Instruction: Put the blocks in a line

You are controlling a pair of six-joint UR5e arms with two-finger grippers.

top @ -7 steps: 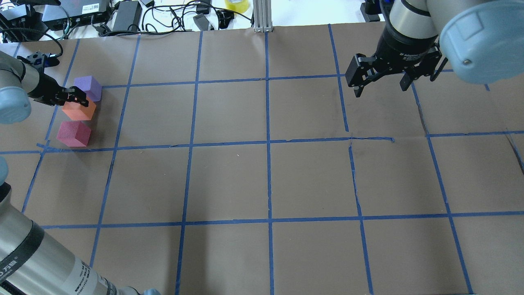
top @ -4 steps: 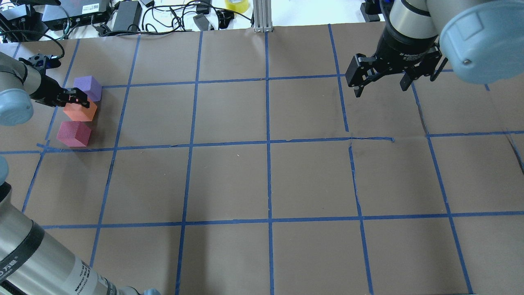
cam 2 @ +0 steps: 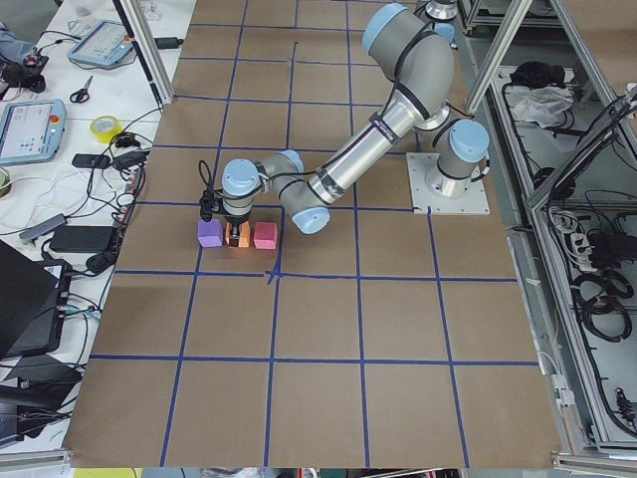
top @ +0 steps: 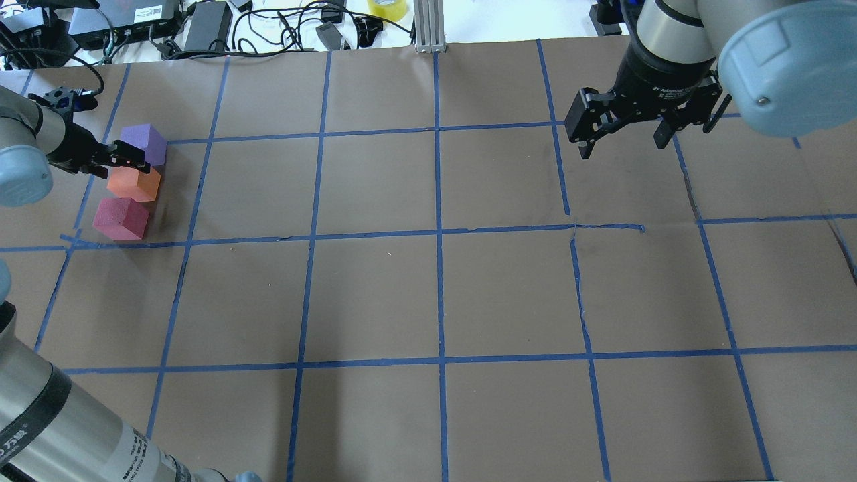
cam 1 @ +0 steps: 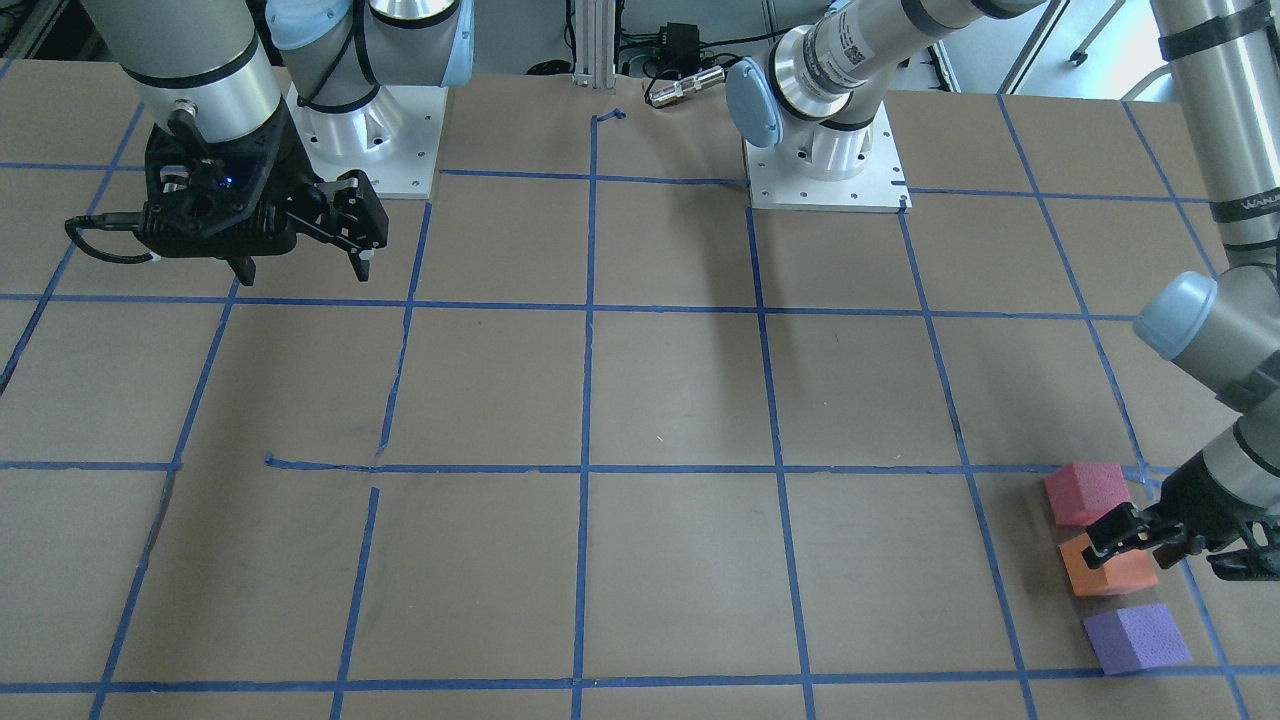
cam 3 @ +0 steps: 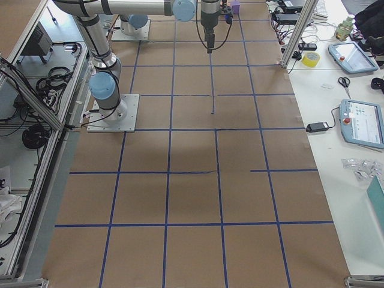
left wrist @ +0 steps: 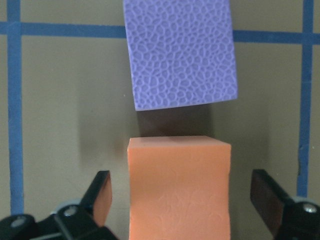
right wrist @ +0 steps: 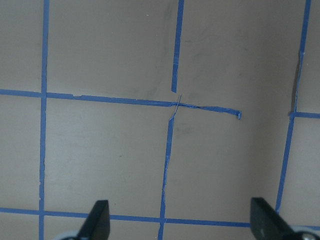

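While spread wide in the wrist view, one to each side of the orange block (left wrist: 179, 187) with a gap on both sides: jaws of left gripper (left wrist: 182, 197), no contact seen, nothing held. Checked against the overhead a second back: orange block now drawn about the same size and shifted slightly, gripper barely moved; read as block let go. Sits between purple block (top: 143, 143) and pinkish-red block (top: 121, 218), all three in a short, slightly slanted row at the table's far left. Narrow shadowed gap to purple; close against pinkish-red in the front view. Judged: line essentially made, only withdrawal left. Right gripper (top: 622, 144) well apart over the far right, jaws wide, empty, unchanged. Not confirmable: underside of orange block, so seating on table inferred only; pinkish-red block outside wrist view; top of orange block partly covered by left jaws in the overhead.
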